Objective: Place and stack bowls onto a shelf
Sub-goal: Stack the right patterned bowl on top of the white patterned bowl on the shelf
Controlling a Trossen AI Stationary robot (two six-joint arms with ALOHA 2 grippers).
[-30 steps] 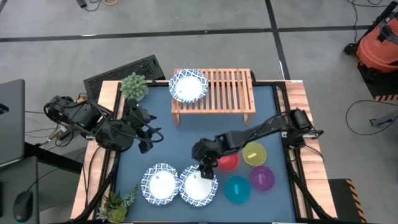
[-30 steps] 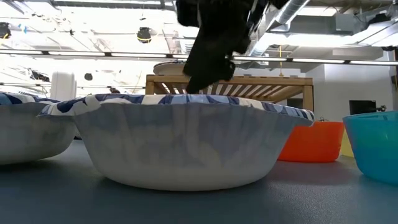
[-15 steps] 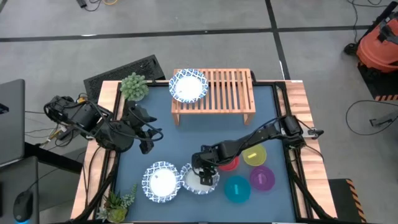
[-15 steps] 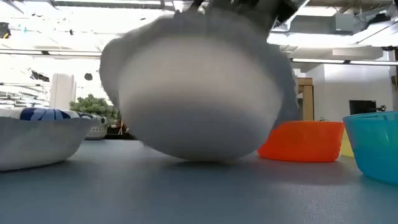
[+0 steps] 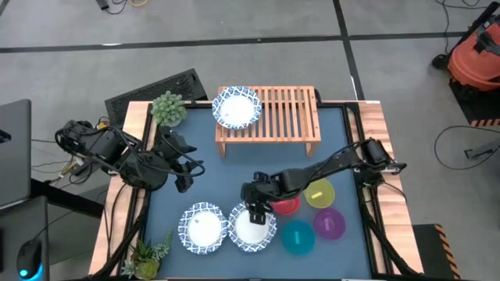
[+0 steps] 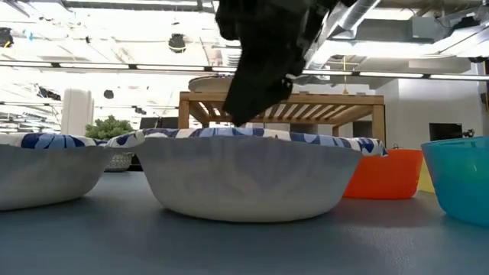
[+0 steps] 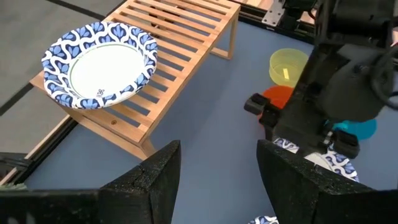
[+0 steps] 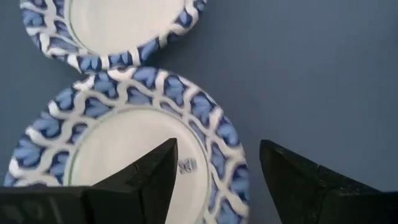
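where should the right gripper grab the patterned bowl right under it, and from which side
Probably the rim: the bowl is wide, upright and shallow, so only its thin blue-patterned edge fits between fingers. Come from above on the side toward the red bowl; the opposite edge nearly touches the neighbouring patterned bowl. The right gripper hangs open above it.

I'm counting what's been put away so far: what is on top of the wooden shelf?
One blue-rimmed white bowl sits on the shelf at its left end, overhanging the edge. The remaining slats are bare. Whether it hides a second bowl beneath cannot be seen.
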